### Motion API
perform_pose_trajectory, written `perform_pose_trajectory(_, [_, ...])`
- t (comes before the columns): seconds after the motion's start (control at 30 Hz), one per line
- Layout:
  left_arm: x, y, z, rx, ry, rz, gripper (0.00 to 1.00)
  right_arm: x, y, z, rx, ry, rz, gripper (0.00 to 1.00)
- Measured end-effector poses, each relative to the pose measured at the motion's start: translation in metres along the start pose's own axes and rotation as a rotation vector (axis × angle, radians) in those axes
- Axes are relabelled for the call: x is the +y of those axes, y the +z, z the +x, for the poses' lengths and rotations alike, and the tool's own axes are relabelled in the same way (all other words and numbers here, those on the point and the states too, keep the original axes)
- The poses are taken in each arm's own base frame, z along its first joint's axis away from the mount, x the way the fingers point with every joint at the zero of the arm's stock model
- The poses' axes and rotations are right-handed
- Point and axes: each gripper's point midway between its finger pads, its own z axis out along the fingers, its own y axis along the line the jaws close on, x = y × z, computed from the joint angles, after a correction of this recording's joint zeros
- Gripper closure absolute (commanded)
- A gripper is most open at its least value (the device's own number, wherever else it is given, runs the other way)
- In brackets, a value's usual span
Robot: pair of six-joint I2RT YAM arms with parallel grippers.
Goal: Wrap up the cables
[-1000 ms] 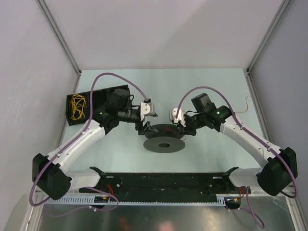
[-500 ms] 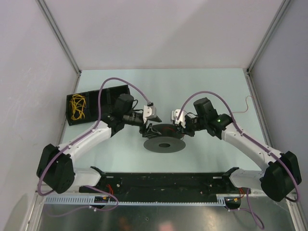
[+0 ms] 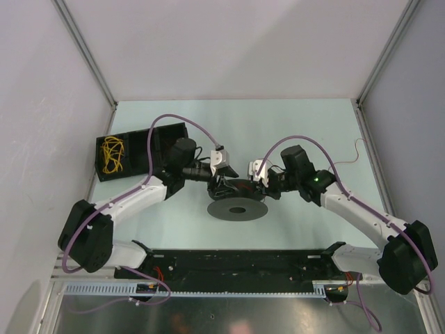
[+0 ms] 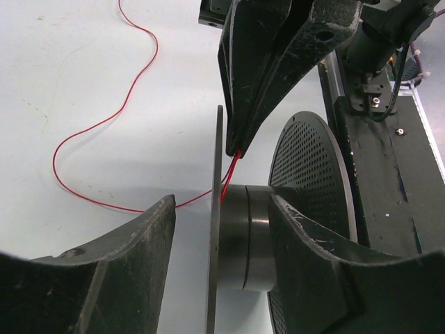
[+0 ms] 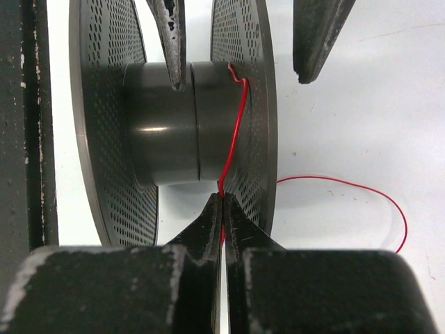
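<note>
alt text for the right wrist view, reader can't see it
The right gripper is shut on a thin dark-red wire that runs across the hub of a dark grey perforated round spool. The open left gripper straddles one flange from the frame's top, and more wire loops on the pale table.

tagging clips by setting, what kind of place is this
Probably a robotics lab work cell: a table boxed in by white panels on metal framing, with a left arm and right arm bolted side by side.
</note>
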Motion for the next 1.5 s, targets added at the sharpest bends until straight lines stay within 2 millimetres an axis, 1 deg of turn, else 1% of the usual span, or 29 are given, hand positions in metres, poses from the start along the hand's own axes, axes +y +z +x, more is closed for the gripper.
perform_pose_trajectory(0.23, [0.001,0.006,0.001,-0.002,0.005,-0.007,0.48,0.000,0.002,0.002,-0.002,0.007,0.008,1.00])
perform_pose_trajectory(0.4, [0.004,0.010,0.006,0.005,0.005,-0.020,0.52,-0.001,0.002,0.003,-0.001,0.013,0.013,1.00])
perform_pose_trajectory(0.53, [0.005,0.014,0.012,0.017,-0.004,-0.019,0.58,-0.002,0.002,0.002,-0.006,0.011,0.020,1.00])
perform_pose_trajectory(0.6, [0.006,0.016,0.014,0.021,-0.008,-0.019,0.62,-0.002,0.003,0.002,-0.008,0.010,0.021,1.00])
perform_pose_trajectory(0.77, [0.005,0.019,0.018,0.030,-0.015,-0.016,0.77,-0.002,0.004,0.003,-0.009,0.009,0.022,1.00])
perform_pose_trajectory(0.93, [0.004,0.020,0.018,0.026,-0.019,-0.008,0.96,-0.003,0.004,0.003,-0.012,0.006,0.025,1.00])
perform_pose_trajectory(1.0, [0.004,0.020,0.017,0.025,-0.016,-0.009,0.99,-0.003,0.004,0.003,-0.013,0.005,0.026,1.00])
perform_pose_trajectory(1.07, [0.004,0.020,0.018,0.025,-0.027,-0.008,1.00,-0.003,0.004,0.003,-0.012,0.005,0.027,0.99])
perform_pose_trajectory(1.23, [0.004,0.019,0.018,0.026,-0.058,-0.015,1.00,-0.005,0.002,0.002,-0.009,0.010,0.041,0.78])
perform_pose_trajectory(1.37, [0.006,0.016,0.019,0.035,-0.061,-0.031,1.00,-0.005,-0.009,-0.003,-0.017,0.024,0.073,0.51])
perform_pose_trajectory(1.43, [0.006,0.012,0.018,0.043,-0.058,-0.044,1.00,-0.006,-0.020,-0.009,-0.036,0.028,0.101,0.37])
perform_pose_trajectory(1.5, [0.008,0.007,0.017,0.051,-0.058,-0.062,1.00,-0.008,-0.035,-0.016,-0.056,0.024,0.142,0.25])
